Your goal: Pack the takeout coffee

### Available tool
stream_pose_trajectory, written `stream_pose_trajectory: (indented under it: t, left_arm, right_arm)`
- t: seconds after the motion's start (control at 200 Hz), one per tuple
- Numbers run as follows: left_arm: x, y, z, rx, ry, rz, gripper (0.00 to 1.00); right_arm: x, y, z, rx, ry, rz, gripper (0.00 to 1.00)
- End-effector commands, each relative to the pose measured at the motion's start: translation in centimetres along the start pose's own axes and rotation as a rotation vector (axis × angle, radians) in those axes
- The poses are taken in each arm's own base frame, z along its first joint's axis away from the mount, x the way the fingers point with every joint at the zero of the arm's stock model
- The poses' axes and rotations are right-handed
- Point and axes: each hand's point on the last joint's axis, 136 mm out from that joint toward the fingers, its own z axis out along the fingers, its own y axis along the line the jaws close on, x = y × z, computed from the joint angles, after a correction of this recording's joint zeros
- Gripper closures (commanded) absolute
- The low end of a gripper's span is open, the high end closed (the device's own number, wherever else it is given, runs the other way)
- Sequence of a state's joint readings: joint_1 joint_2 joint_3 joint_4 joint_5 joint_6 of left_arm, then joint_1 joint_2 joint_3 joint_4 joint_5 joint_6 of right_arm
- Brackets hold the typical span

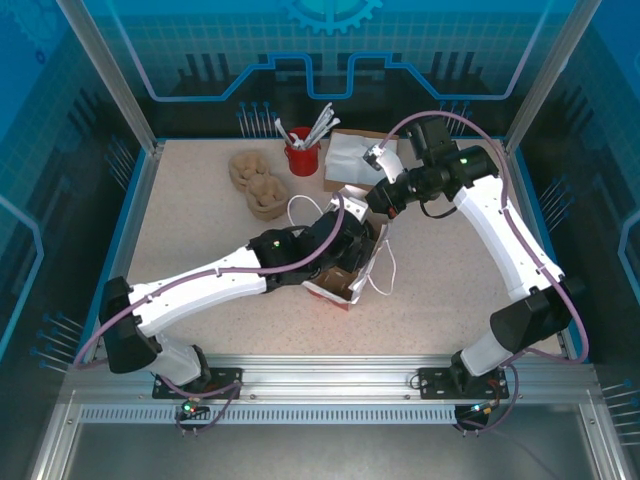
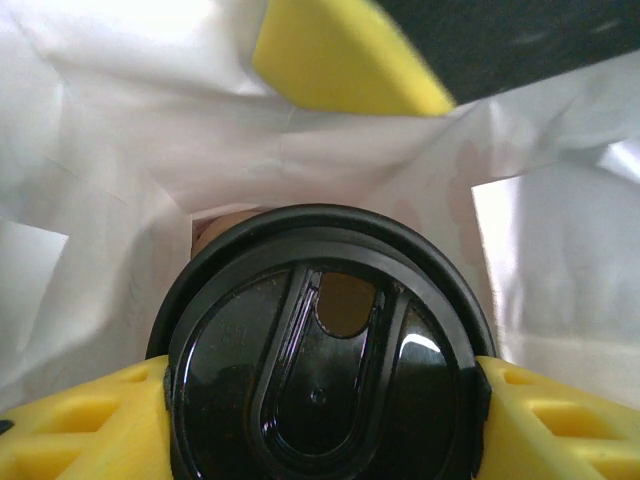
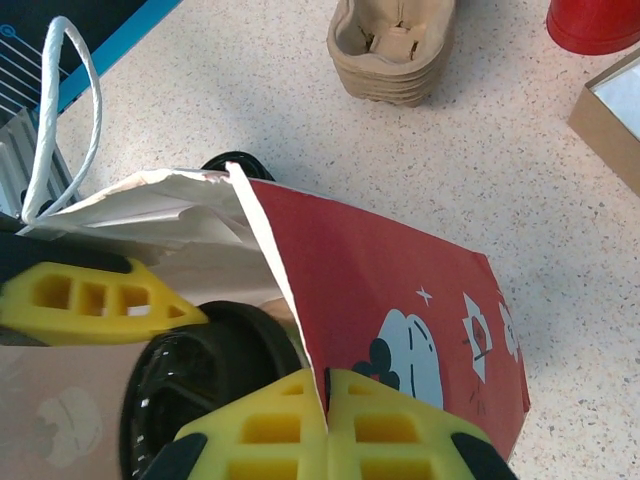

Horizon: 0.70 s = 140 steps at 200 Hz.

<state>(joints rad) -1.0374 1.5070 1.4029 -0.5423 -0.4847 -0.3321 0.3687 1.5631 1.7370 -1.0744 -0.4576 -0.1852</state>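
From above, your left arm [image 1: 200, 285] and right arm [image 1: 500, 230] bend inward over the red-and-white paper bag [image 1: 352, 288] at the middle of the worktop [image 1: 190, 230]. At the left wrist, your left fingers [image 2: 90, 425] clamp the takeout coffee [image 2: 320, 380], its round black lid glossy, inside the bag's creased white lining. At the right wrist, your right fingers [image 3: 385, 425] pinch the bag's red wall.

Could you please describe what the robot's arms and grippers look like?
The left arm and right arm have white shells, black joints, a green light and a lilac cable alongside. Gripper fingers are yellow wedges with rectangular cut-outs.
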Motion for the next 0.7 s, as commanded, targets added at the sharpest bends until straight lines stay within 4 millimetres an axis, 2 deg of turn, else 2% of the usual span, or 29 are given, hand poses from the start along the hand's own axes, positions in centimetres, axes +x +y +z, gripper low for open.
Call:
stream_pose_trajectory:
  t: [0.0,0.29,0.695]
  left_arm:
    - [-0.2,0.6,0.9,-0.067,-0.041,-0.011,0.41]
    - [0.0,0.3,2.6,-0.119,-0.065,0.019,0.41]
    - [-0.2,0.8,2.7,-0.169,-0.104,0.032,0.42]
  right_arm:
    - [-1.2,2.0,-1.7,-0.031,-0.072,-0.075,1.00]
    - [-0.4,3.2,-2.2,-0.057,-0.090,-0.089,1.00]
    - [0.6,3.1,-1.6,-0.072,-0.047,-0.059,1.00]
